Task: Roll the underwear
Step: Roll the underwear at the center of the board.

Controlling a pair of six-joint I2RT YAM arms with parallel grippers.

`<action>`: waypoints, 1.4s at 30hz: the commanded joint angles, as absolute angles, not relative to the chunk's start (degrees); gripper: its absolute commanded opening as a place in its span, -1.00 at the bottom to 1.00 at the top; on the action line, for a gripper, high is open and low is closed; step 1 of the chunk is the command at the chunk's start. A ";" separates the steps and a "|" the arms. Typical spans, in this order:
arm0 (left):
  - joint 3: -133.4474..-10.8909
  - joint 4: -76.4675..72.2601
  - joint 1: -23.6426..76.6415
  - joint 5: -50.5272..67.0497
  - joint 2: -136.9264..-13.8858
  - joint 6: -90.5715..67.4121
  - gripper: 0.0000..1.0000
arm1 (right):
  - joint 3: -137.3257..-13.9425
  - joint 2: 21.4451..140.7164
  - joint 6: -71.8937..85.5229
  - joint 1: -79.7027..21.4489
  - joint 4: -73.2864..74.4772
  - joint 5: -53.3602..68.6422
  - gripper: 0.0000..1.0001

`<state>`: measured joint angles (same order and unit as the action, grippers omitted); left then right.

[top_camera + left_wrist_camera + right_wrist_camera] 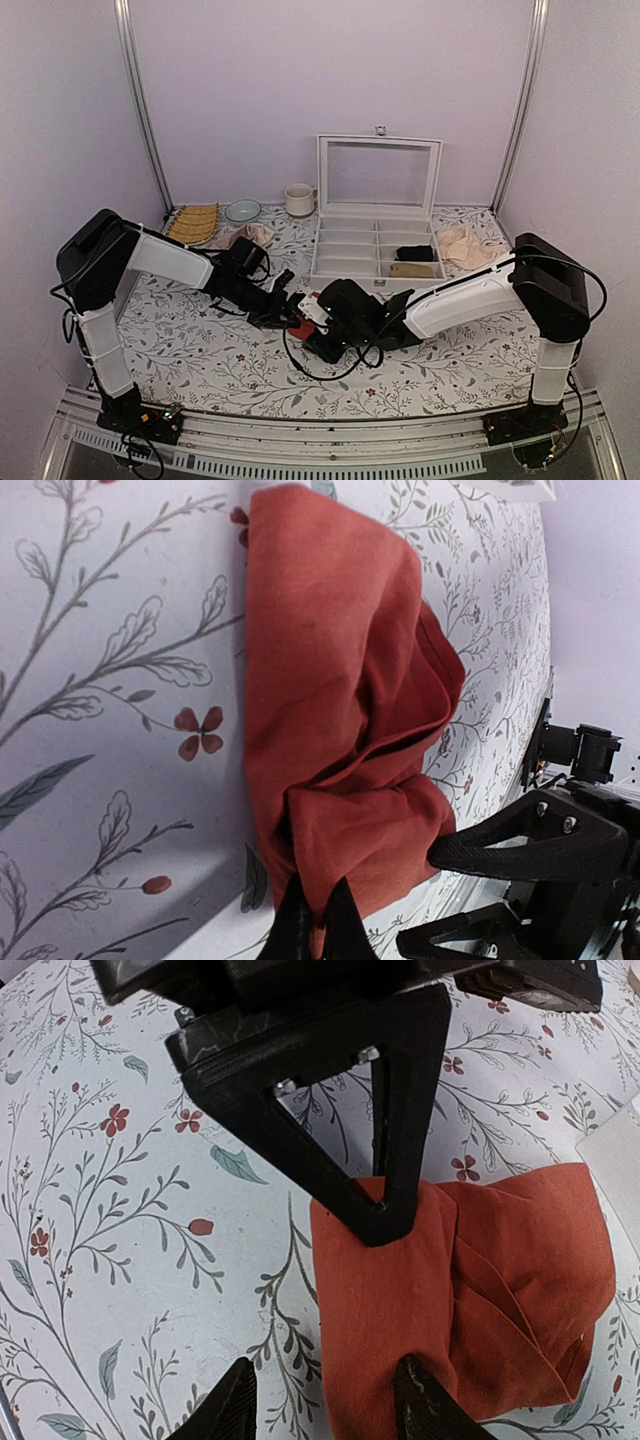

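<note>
The underwear (299, 329) is a folded red-orange bundle on the floral tablecloth at the centre front. Its cream waistband does not show. In the left wrist view the underwear (340, 680) lies in thick folds. My left gripper (318, 888) is shut, pinching a fold at its near end. My left gripper (283, 312) reaches in from the left. My right gripper (313, 325) meets it from the right. In the right wrist view my right gripper (325, 1365) is open, with one finger over the underwear (500, 1270) and the other over bare cloth. The left gripper's black fingers (375, 1210) press on the fabric's far edge.
A white organiser box (345, 268) with its lid raised stands behind, with dark and tan rolls in its right compartments. A pale beige cloth (462, 246) lies to its right, a dusty-pink cloth (246, 236) to its left. A slatted mat (195, 222), bowl (242, 210) and mug (298, 200) sit at the back left.
</note>
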<state>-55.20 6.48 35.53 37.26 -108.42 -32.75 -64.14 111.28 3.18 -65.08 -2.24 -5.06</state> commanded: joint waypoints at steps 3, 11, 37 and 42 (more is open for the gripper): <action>-54.23 9.58 36.38 35.23 -109.47 -32.17 -1.00 | -65.51 116.26 3.13 -64.46 -1.55 -8.65 -0.06; -54.05 9.60 36.38 35.16 -109.49 -32.19 -1.00 | -65.38 113.47 2.58 -64.27 -1.24 -9.40 -0.05; -54.74 10.04 36.34 35.41 -109.95 -32.09 -1.00 | -64.46 119.95 4.51 -64.12 -0.99 -7.40 -0.57; -55.06 10.50 36.35 35.46 -110.10 -31.92 -1.00 | -63.95 120.67 4.92 -64.20 -1.01 -7.58 -0.58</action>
<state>-55.24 6.74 35.53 37.26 -108.42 -32.75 -64.88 114.56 3.86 -64.45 -4.14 -8.29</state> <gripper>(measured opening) 0.010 0.202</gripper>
